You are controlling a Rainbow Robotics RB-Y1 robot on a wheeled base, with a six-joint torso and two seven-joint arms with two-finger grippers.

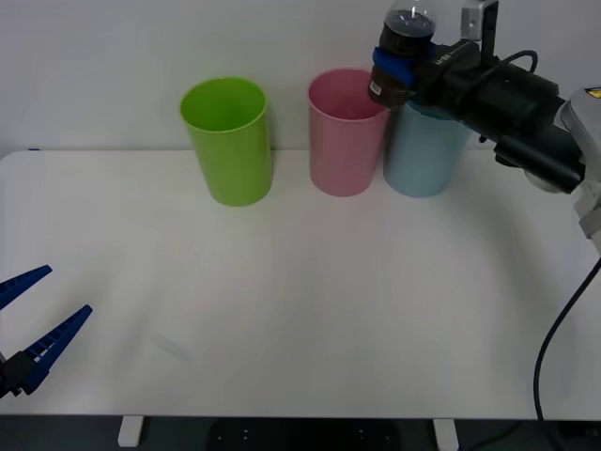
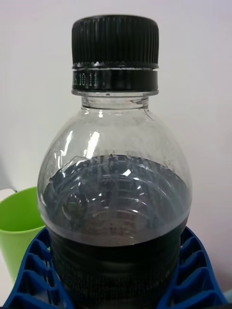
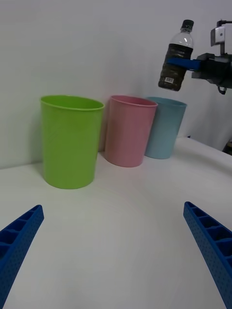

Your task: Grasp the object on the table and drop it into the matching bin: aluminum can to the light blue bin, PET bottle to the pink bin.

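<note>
While the right gripper (image 1: pixel 392 68) was clenched around the middle of the PET bottle (image 1: pixel 402 54), it held that bottle upright in the air at the far right of the scene, above the row of bins. In the front view the bottle's dark lower body hung over the gap where the pink bin (image 1: pixel 346 132) and the light blue bin (image 1: pixel 424 148) met, its base overlapping the pink bin's right rim. Whether it was directly over either opening could not be told. The black cap (image 2: pixel 115 52) pointed up, and blue ribbed fingers (image 2: pixel 34 275) pressed both sides of the bottle's dark part.

Three bins stood in a line at the far edge of the white table (image 1: pixel 300 319): a lime green bin (image 1: pixel 228 141) on the left, the pink one in the middle, the light blue one on the right. The pink and light blue bins stood just beside each other; the green one stood a little apart.

The left gripper (image 1: pixel 33 319) hovered well above the near left corner of the table, its two blue fingers spread wide and grasping nothing, well away from the bins.
</note>
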